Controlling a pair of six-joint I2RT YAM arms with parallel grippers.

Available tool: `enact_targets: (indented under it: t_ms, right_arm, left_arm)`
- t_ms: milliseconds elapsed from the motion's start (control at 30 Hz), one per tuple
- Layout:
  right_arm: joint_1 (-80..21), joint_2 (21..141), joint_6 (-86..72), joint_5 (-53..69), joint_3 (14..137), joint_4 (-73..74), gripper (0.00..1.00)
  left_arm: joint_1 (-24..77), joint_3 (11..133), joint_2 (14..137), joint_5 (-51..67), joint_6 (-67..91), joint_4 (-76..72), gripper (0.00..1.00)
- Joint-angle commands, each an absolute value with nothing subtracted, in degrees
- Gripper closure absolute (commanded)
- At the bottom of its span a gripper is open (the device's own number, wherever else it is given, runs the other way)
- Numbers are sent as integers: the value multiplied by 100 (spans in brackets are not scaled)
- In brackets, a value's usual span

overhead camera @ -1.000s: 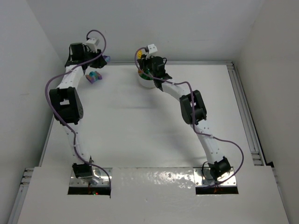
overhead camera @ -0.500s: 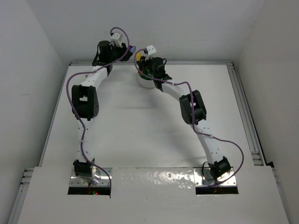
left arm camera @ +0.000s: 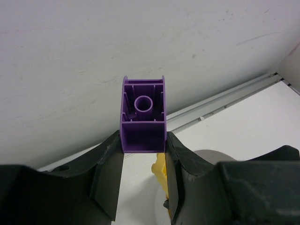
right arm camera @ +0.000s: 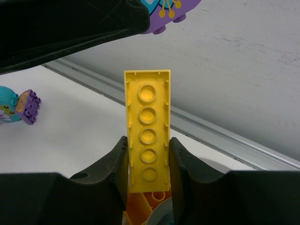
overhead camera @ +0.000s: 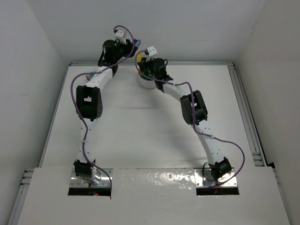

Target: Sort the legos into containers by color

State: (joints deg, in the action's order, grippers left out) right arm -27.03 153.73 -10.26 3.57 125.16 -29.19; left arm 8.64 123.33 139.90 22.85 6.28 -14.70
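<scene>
Purple brick in left pincer

Shows a white bench, with a metal rail along the right edge and another along the far edge. Carries a small round white dish close to the far edge, a little left of its middle. Holds a small cluster of legos near the far left corner, partly hidden from above, with a teal and purple piece among them. Bears two arm bases bolted at the near edge.
</scene>
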Motion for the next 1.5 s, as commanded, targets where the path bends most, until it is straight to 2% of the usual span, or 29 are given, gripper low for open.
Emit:
enact_targets:
  t_ms: [0,567,733,867,1200,1467]
  right_arm:
    - [-2716,15223,-949,492,12480,-3173,94]
    - [-2716,15126,-905,554,12340,-3287,93]
    - [-2716,15126,-932,527,12340,-3331,81]
    - [-2707,15126,-958,510,12340,-3357,75]
    - [-2690,15038,-967,527,12164,-3515,64]
    - [-2672,15038,-976,545,12190,-3533,60]
  left_arm:
    - [896,12437,14018,2197,589,-1723,100]
    - [1028,12340,14247,2285,615,-1591,100]
    - [1028,12340,14247,2312,642,-1582,100]
    - [1028,12322,14238,2364,677,-1556,100]
    - [1028,12199,14238,2443,765,-1521,100]
    - [1028,12146,14247,2435,809,-1494,100]
